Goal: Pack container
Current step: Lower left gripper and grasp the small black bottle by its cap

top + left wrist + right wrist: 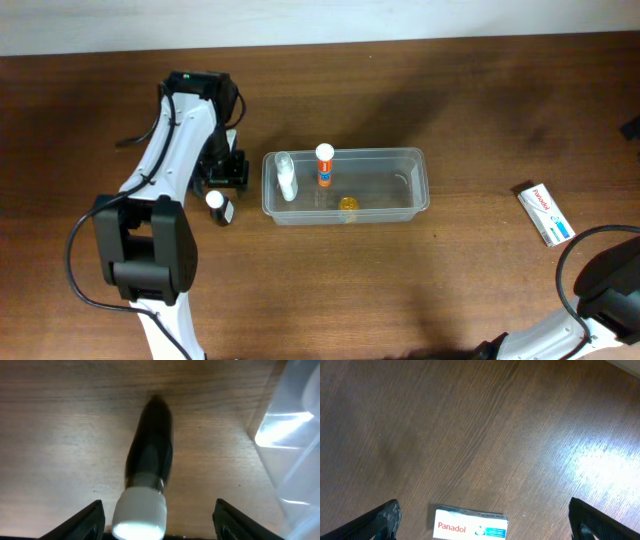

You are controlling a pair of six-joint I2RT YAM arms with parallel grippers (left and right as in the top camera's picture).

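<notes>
The clear plastic container (400,160) lies mid-table and holds a small white bottle with a clear cap (286,178), an orange tube with a white cap (324,166) and a small yellow item (347,204). A dark bottle with a white cap (220,207) stands just left of the container. My left gripper (226,178) is open above that dark bottle (150,455), with its fingers on either side of the cap; the container's edge (295,435) shows at the right. My right gripper (482,522) is open over a white Panadol box (470,527), which also shows in the overhead view (545,213).
The wooden table (430,290) stretches around the container. The right arm's base (610,285) sits at the bottom right corner, and the left arm's body (150,250) at the front left.
</notes>
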